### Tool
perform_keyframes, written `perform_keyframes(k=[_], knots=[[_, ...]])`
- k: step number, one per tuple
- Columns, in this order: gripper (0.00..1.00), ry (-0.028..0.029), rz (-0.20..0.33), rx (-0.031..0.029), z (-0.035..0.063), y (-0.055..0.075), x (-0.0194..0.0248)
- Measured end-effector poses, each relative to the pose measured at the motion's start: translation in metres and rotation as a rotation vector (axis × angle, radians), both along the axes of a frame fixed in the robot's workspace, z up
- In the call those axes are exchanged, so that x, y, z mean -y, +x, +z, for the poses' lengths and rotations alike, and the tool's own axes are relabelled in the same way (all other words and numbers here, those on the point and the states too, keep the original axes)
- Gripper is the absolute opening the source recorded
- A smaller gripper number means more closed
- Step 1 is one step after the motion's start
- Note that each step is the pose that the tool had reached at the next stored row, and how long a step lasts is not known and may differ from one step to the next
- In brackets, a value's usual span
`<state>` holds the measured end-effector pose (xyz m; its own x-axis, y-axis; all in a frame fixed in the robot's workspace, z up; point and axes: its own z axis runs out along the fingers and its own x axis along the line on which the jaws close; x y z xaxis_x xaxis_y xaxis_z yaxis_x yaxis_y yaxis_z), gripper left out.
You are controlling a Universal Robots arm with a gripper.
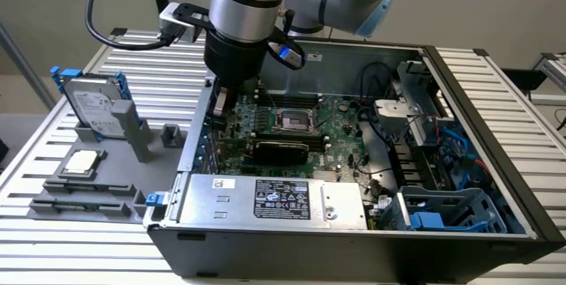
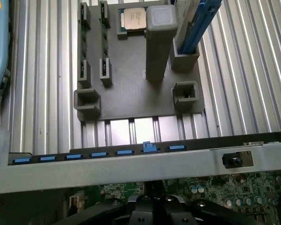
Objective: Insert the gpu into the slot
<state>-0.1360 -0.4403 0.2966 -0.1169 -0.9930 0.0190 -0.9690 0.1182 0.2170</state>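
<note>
Exterior view: thin flat black gpu card (image 1: 278,149), prob. light, stiff, easy to break; hold by edges. Gripper (image 1: 221,103) jaws: shut.

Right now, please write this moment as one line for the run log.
arm: lowered into open computer case | fingers: above green motherboard | card: lying across board | hard drive: upright in grey stand outside case

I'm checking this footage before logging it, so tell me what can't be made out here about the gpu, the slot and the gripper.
- Gripper fingers: in the exterior view the arm's own body hides them; but they are shut.
- The slot: not distinguishable in the exterior view; the gpu lies over that part of the motherboard.
- Whether the gpu is fully seated: too small to tell in the exterior view.
</note>
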Motion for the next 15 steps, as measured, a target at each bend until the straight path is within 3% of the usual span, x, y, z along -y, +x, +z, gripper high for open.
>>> perform_keyframes(k=[6, 8, 10, 15], knots=[[0.11, 0.0003, 0.0, 0.0013, 0.0075, 0.014, -0.0001], [0.11, 0.0016, 0.0, 0.0116, 0.0078, 0.019, 0.0], [0.11, 0.0037, 0.0, 0.0345, 0.0078, 0.023, 0.0], [0.11, 0.0072, 0.0, 0.1098, 0.0078, 0.03, 0.0]])
